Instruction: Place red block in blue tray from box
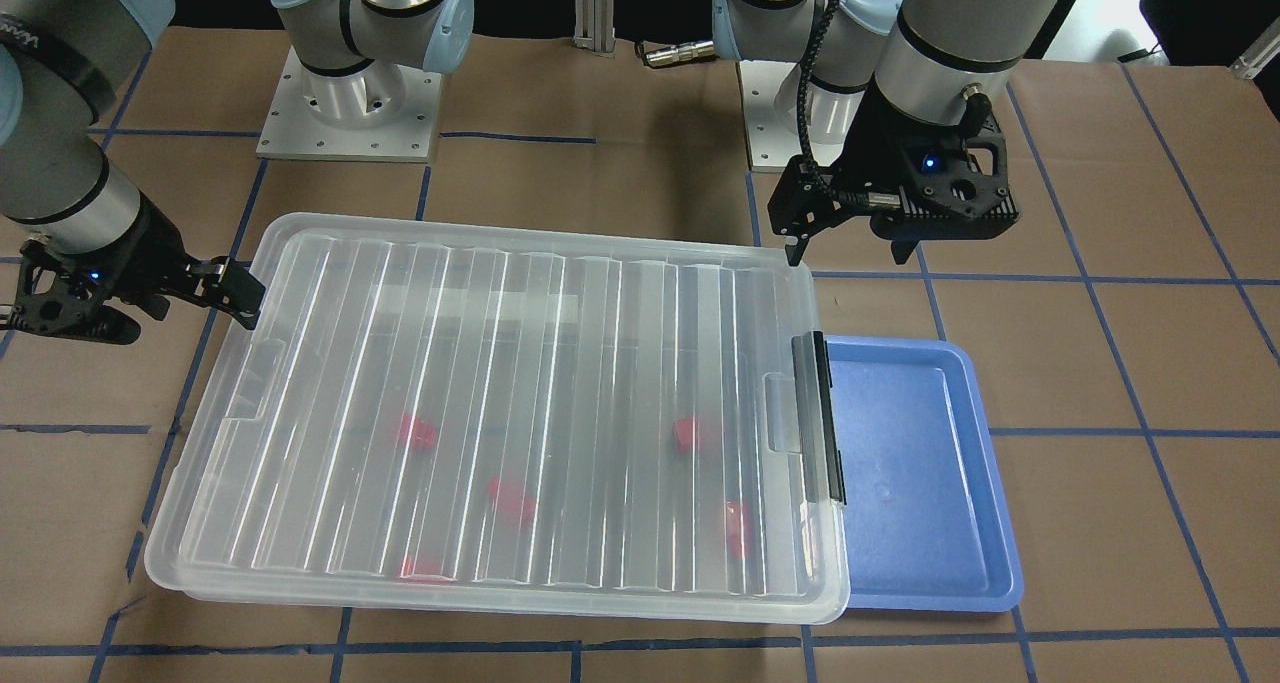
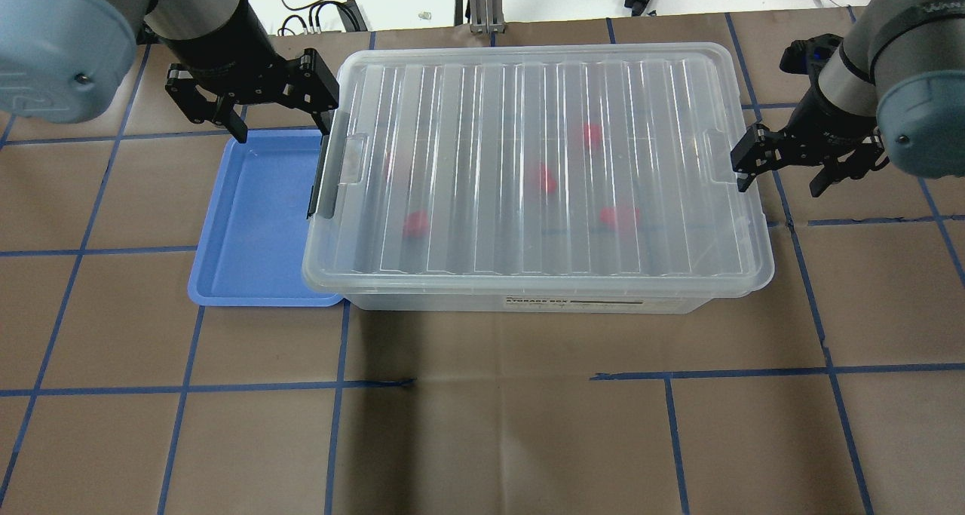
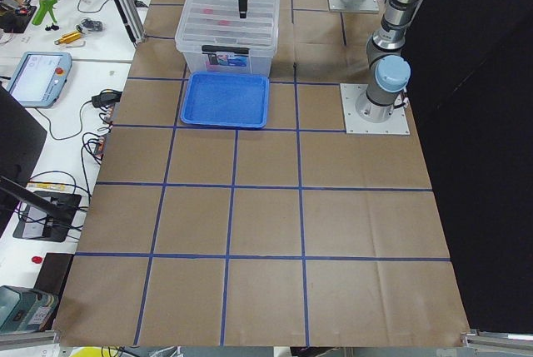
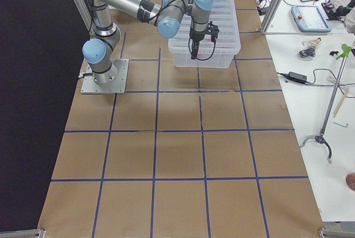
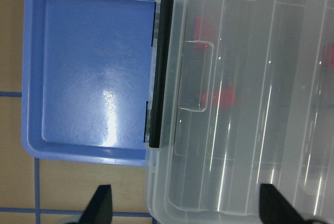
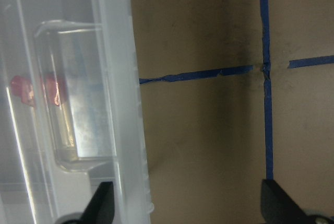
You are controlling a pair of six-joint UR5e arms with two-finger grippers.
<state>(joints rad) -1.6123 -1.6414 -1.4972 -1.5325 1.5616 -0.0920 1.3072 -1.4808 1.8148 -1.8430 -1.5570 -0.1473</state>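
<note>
The box (image 1: 530, 241) is a clear bin with its ribbed lid shut; it also shows in the overhead view (image 2: 452, 301). Several red blocks (image 2: 415, 225) show blurred through the lid, and I cannot tell their shapes apart. The blue tray (image 1: 910, 463) lies empty against the box's end with the black latch bar (image 1: 822, 418). It also shows in the overhead view (image 2: 256, 213) and the left wrist view (image 5: 94, 78). My left gripper (image 2: 283, 127) is open above the tray's rim and the box's corner. My right gripper (image 2: 780, 185) is open at the box's other end, straddling the lid's edge.
Brown paper with a blue tape grid covers the table. The two arm bases (image 1: 350, 113) (image 1: 790, 113) stand behind the box. Benches with a tablet (image 3: 37, 74), cables and tools run along the table's far side in the side views.
</note>
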